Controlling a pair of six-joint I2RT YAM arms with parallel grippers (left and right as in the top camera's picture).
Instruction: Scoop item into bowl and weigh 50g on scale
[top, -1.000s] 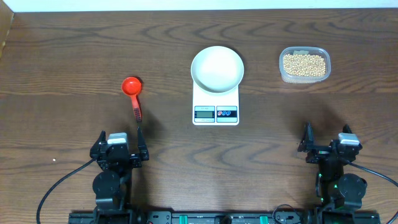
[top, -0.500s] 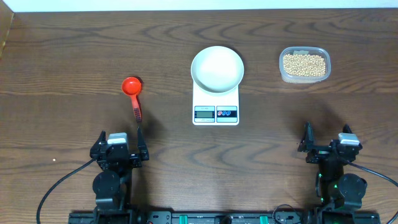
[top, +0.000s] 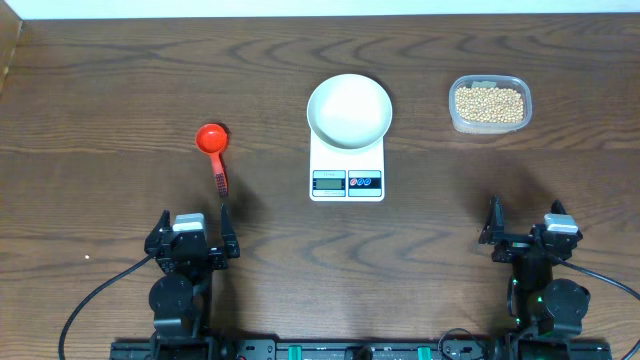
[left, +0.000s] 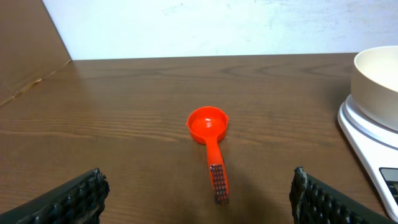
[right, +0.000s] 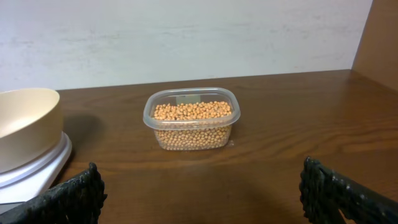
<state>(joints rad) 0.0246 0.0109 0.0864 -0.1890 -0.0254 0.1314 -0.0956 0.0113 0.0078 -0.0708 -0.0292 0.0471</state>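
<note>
Pale tan beans (top: 489, 102) (right: 193, 118) fill a clear plastic tub at the back right. An empty white bowl (top: 349, 110) (left: 376, 74) (right: 25, 124) rests on the white scale (top: 347, 170) (left: 367, 140) (right: 31, 174) at the table's middle. A red scoop (top: 213, 150) (left: 210, 140) lies left of the scale, handle pointing toward me. My left gripper (top: 193, 232) (left: 199, 199) stands open at the near left, just short of the scoop's handle, holding nothing. Open and empty too, my right gripper (top: 522, 228) (right: 202, 196) sits at the near right, well short of the tub.
The clear tub (top: 489, 104) has a low rim. A white wall runs along the table's far edge (top: 320, 12). A brown board (left: 28, 56) stands at the far left, and another (right: 379, 34) at the far right.
</note>
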